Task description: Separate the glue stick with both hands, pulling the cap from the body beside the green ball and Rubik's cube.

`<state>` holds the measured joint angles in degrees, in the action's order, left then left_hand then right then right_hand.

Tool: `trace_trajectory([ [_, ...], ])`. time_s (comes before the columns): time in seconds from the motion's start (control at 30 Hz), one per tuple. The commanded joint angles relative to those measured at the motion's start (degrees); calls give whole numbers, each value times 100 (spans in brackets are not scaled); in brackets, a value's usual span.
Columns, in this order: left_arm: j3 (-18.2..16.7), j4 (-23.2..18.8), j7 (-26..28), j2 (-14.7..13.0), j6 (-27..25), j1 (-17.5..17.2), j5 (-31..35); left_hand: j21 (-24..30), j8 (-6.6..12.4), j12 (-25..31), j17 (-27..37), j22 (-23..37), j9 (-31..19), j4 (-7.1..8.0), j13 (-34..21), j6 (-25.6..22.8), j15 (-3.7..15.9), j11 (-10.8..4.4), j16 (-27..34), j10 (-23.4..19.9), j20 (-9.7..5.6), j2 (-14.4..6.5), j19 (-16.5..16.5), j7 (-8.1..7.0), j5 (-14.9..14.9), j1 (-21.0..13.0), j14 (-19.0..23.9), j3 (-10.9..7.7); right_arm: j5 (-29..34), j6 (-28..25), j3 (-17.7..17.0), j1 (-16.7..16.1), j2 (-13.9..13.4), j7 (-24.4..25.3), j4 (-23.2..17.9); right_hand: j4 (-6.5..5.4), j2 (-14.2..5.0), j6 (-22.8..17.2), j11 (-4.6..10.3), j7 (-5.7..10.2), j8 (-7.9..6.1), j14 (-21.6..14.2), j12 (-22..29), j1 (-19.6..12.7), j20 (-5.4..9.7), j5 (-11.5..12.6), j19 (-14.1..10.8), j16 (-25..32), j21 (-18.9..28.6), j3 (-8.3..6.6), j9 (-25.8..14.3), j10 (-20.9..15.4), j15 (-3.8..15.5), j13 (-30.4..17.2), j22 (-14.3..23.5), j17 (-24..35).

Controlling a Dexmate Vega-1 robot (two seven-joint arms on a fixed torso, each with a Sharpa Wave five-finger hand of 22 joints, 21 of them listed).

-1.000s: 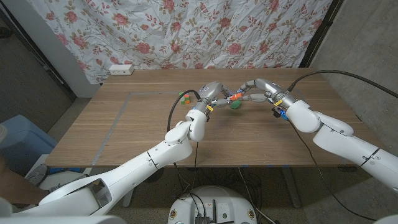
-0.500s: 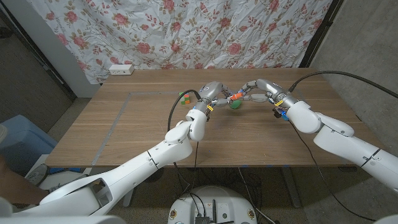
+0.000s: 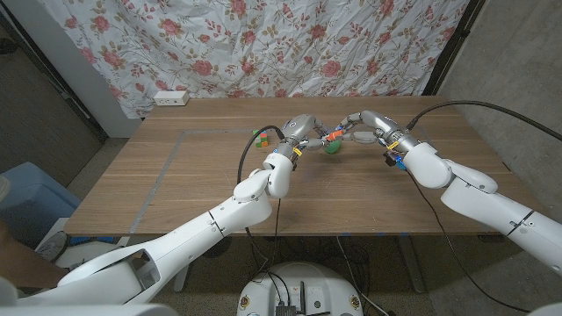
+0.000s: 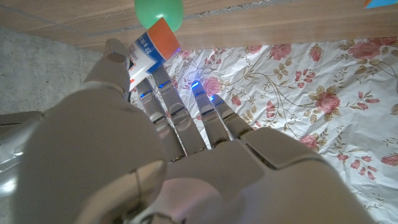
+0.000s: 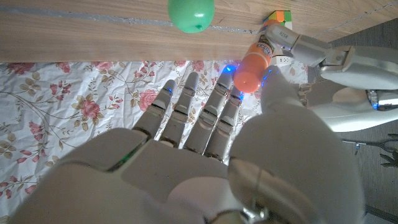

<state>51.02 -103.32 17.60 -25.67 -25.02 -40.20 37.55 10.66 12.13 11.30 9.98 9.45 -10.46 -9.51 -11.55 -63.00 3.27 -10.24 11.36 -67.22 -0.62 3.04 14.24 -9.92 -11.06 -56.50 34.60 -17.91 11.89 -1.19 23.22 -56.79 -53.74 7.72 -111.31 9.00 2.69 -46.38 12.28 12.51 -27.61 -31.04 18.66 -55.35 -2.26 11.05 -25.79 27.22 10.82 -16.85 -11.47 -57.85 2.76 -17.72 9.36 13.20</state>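
Glue stick (image 3: 329, 136) hangs above the worktop (image 3: 176, 184) at its far middle, and we see it pinched from both ends: our left robot hand (image 3: 303, 130) pinches the white labelled body, our right robot hand (image 3: 353, 129) pinches the orange cap end. Cap and body look joined. Green ball (image 3: 333, 147) lies just beneath them, and the Rubik's cube (image 3: 261, 138) sits near, off to the left.

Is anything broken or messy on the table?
Nothing looks broken or spilled. The glue stick is up off the table, held between the left hand and right hand, with its orange cap still on. The green ball and Rubik's cube sit on the wood.
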Motion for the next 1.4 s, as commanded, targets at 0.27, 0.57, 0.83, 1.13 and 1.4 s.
trace_trajectory([
  [0.27, 20, -68, -119, -46, -78, -18, 25, 8, 28, 46, 32, 23, -105, 14, -11, -303, 778, -267, 0, -344, 11, -419, 18, 168, -30, -38, 46, 5, -19, -39, 9, -6, 43, 25, -36, -13, -65, -231, -2, -16, -81, -112, 2, -30, -1, -22, -63, 107, -9, 40, -9, -170, 869, -52, 12, 43],
  [0.57, 3, -98, -89, -55, -106, -61, 34, 9, 25, 43, 31, 23, -105, 11, -11, -299, 778, -267, -2, -341, 10, -422, 19, 167, -30, -38, 42, 11, -13, -38, 2, -43, 62, 91, -40, 6, -130, -411, 5, -24, -141, -178, -13, -142, 47, -31, -110, 191, -5, 56, -12, -312, 888, -50, 10, 48],
  [0.83, -5, -55, -53, -52, -49, -52, 13, 10, 26, 41, 32, 23, -105, 11, -11, -303, 779, -267, 0, -339, 15, -430, 20, 170, -31, -39, 46, 14, -8, -34, -5, -75, 122, 193, -46, 17, -180, -594, 3, -32, -206, -291, 5, -248, 131, -40, -190, 286, 3, 86, -19, -508, 922, -50, 8, 51],
  [1.13, 6, -20, -62, -28, -55, -28, 19, 10, 24, 39, 32, 23, -106, 10, -11, -301, 777, -267, 1, -337, 14, -434, 20, 175, -31, -37, 49, 21, -93, 65, -37, -90, 142, 218, 15, 58, -215, -685, 2, -45, -237, -374, -25, -446, 214, -38, -286, 330, 8, 86, -25, -579, 989, -27, 3, 37],
  [1.4, 15, -9, -72, -33, -55, 0, 44, 10, 25, 37, 32, 23, -106, 10, -11, -305, 775, -267, 1, -335, 12, -436, 19, 171, -31, -35, 48, 27, -78, 78, -45, -81, 132, 224, 29, 52, -243, -736, -5, -65, -259, -437, -28, -555, 212, -46, -318, 364, -6, 99, -33, -635, 1015, -36, 1, 48],
])
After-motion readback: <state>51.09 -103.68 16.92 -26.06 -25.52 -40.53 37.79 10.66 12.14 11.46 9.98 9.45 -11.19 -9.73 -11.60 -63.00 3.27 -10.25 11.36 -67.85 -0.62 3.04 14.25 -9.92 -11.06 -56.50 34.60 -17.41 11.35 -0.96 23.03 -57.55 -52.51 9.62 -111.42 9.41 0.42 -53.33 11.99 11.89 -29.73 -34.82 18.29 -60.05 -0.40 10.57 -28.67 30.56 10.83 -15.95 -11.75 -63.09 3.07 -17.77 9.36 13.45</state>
